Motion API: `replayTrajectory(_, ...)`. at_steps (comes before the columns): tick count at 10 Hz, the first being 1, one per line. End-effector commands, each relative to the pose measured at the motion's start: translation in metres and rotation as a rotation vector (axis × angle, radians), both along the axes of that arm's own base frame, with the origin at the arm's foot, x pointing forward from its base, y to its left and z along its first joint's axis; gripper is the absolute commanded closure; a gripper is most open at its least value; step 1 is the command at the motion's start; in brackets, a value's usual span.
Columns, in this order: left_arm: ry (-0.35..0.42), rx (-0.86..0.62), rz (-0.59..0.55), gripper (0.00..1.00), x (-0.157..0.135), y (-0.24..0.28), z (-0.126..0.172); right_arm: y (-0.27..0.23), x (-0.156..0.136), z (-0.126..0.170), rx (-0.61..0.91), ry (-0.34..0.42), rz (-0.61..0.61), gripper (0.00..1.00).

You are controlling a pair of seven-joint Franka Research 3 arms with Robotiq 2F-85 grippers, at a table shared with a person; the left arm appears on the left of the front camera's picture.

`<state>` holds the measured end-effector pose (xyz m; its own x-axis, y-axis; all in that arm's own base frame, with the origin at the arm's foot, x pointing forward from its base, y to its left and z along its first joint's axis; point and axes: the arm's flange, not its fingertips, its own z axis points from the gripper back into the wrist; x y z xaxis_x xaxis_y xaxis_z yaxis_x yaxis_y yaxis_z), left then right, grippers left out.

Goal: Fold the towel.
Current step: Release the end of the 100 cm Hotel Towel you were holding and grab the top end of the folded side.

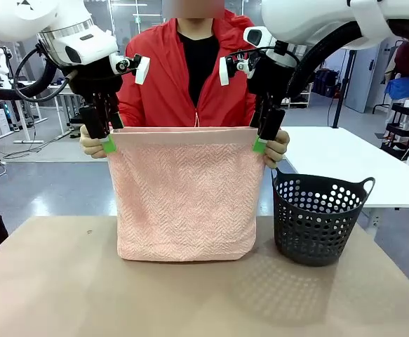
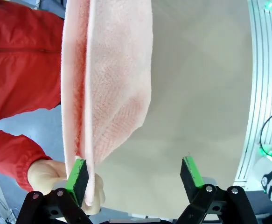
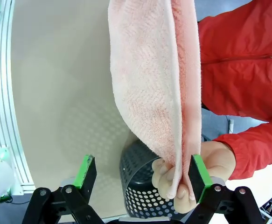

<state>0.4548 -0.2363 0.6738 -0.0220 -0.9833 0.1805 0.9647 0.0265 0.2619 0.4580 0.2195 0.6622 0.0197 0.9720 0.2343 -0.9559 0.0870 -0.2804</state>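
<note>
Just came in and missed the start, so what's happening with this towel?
A person holds the doubled pink towel up by its top corners, its lower edge reaching the table. The left gripper and right gripper stand open around those corners, not yet clamped. A black basket stands beside the towel.
</note>
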Motion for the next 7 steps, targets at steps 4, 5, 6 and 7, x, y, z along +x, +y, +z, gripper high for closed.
replayTrajectory(4,-0.094,-0.029,-0.017,0.00,-0.004,-0.001,0.035,0.001,-0.025,0.035,0.025,-0.111,0.041,0.00)
replayTrajectory(5,-0.119,-0.031,-0.021,0.00,-0.002,-0.002,0.045,0.001,-0.031,0.044,0.028,-0.143,0.058,0.00)
replayTrajectory(6,-0.128,-0.023,-0.019,0.00,0.006,-0.003,0.049,0.001,-0.028,0.048,0.000,-0.158,0.063,0.00)
replayTrajectory(7,-0.116,-0.012,-0.029,0.00,0.016,-0.006,0.048,0.003,-0.019,0.049,-0.020,-0.166,0.062,0.00)
